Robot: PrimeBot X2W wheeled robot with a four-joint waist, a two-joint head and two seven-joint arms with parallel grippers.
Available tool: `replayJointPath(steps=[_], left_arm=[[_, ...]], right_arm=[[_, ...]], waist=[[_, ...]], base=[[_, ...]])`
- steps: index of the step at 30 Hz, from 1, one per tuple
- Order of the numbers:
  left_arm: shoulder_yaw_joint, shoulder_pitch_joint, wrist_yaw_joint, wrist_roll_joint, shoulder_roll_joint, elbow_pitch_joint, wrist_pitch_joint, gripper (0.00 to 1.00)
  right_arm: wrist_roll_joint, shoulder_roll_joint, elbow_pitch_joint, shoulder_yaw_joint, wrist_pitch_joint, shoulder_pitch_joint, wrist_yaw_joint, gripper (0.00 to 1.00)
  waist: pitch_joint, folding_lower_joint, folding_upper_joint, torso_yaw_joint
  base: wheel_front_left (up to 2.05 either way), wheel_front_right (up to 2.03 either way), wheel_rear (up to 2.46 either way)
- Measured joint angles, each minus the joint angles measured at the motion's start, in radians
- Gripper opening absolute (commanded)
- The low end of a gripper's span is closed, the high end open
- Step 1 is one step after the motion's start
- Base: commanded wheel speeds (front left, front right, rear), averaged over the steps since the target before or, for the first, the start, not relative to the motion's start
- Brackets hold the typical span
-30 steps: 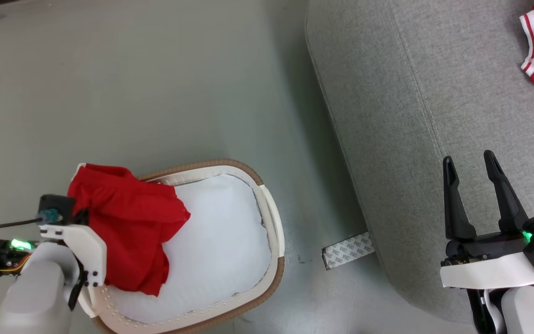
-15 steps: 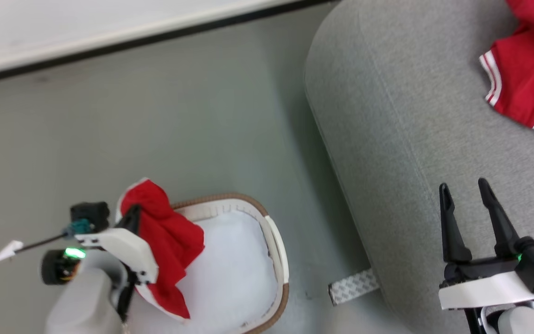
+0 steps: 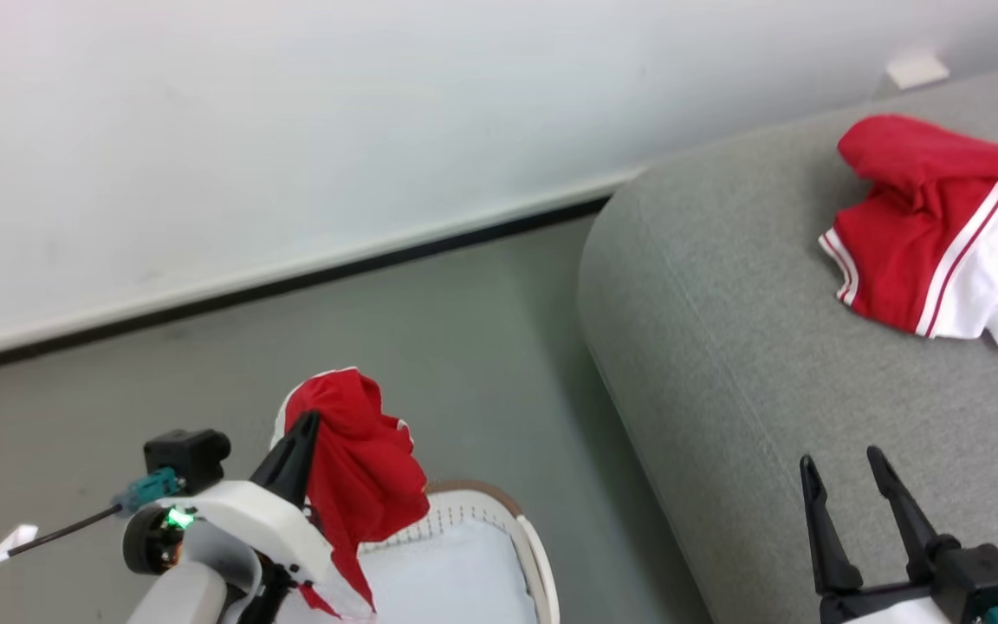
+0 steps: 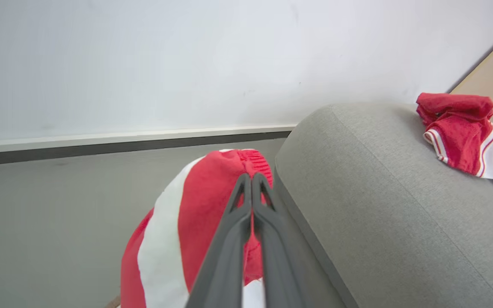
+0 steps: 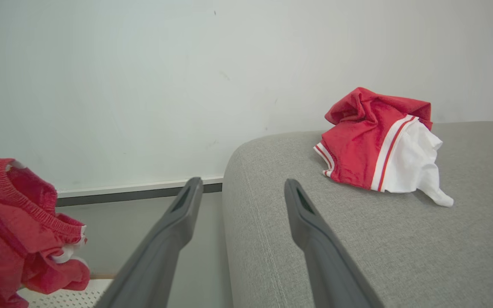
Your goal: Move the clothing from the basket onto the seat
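Note:
My left gripper point(image 3: 313, 426) is shut on a red garment point(image 3: 360, 485) that hangs above the white basket point(image 3: 529, 542) at the lower left of the head view. In the left wrist view the shut gripper point(image 4: 251, 179) pinches that red garment point(image 4: 203, 214), which has a white stripe. A second red and white garment point(image 3: 923, 234) lies crumpled on the grey seat point(image 3: 724, 364) at the upper right. My right gripper point(image 3: 841, 464) stands open over the seat's front part, holding nothing. The right wrist view shows its open gripper point(image 5: 242, 190), the garment on the seat point(image 5: 379, 145) and the held garment point(image 5: 15, 231).
A white wall point(image 3: 291, 130) with a dark skirting line point(image 3: 334, 269) runs behind the grey floor point(image 3: 421, 347). A white pad point(image 3: 456, 576) lines the basket. Open floor separates the basket from the seat's rounded edge.
The head camera has tilted up, bringing the wall and the whole garment on the seat into view. My left gripper has lifted the red garment higher above the basket.

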Motion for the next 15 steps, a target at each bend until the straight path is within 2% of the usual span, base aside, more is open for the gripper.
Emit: replayJointPath(steps=[7,15], left_arm=[[0.001,0.093,0.074,-0.002,0.043,-0.304,0.09,0.0],[0.013,0.135,0.144,-0.003,0.091,-0.63,0.201,0.0]], right_arm=[[-0.023,0.0,-0.002,0.004,0.0,0.052,0.0,1.0],[-0.03,0.0,-0.027,0.04,0.0,0.081,0.0,1.0]], waist=[[-0.11,-0.0001,0.0,0.011],[-0.155,0.0,0.0,0.03]], base=[[0.0,0.0,0.0],[0.0,0.0,0.0]])
